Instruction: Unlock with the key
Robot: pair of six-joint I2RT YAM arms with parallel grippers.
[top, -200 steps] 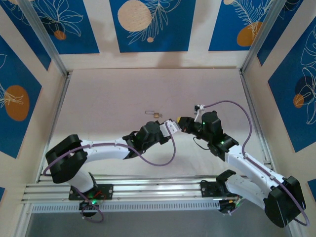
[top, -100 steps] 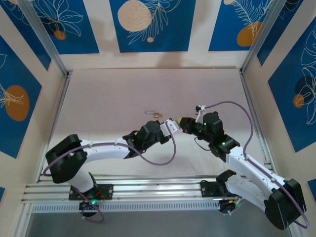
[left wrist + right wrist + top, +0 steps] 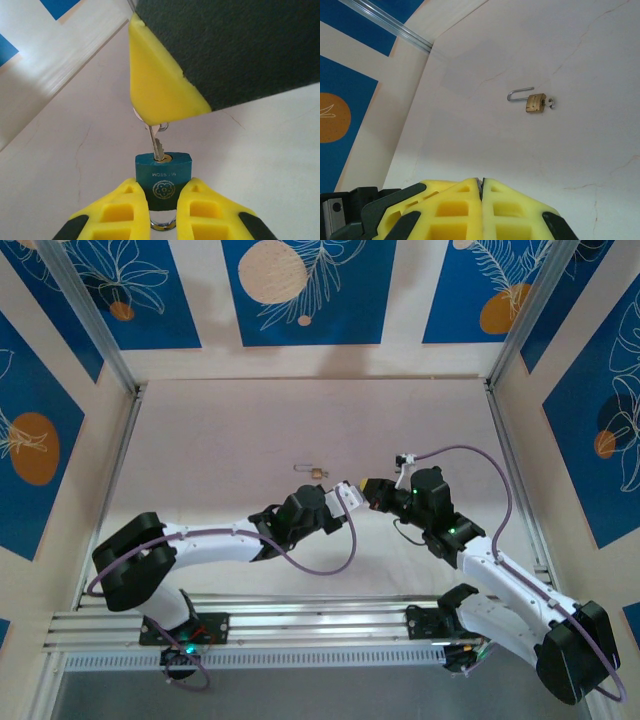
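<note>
A small blue padlock (image 3: 163, 175) is clamped by its sides in my left gripper (image 3: 163, 187), keyhole facing away from the wrist. A silver key (image 3: 156, 144) sits in the keyhole. Its head is pinched by the yellow fingers (image 3: 160, 90) of my right gripper, which come in from above in the left wrist view. In the right wrist view my right gripper (image 3: 481, 181) is shut, with a thin metal edge between its tips. From above, the left gripper (image 3: 347, 496) and right gripper (image 3: 370, 489) meet tip to tip over the middle of the table (image 3: 250, 430).
A small brass padlock (image 3: 536, 102) lies on the table beyond the grippers with its shackle swung open and a key in it; it is also visible from above as the brass padlock (image 3: 316, 472). Patterned walls and metal rails enclose the table.
The right wrist has shifted slightly beside the left gripper. Both grips look the same, and the brass padlock has not moved.
</note>
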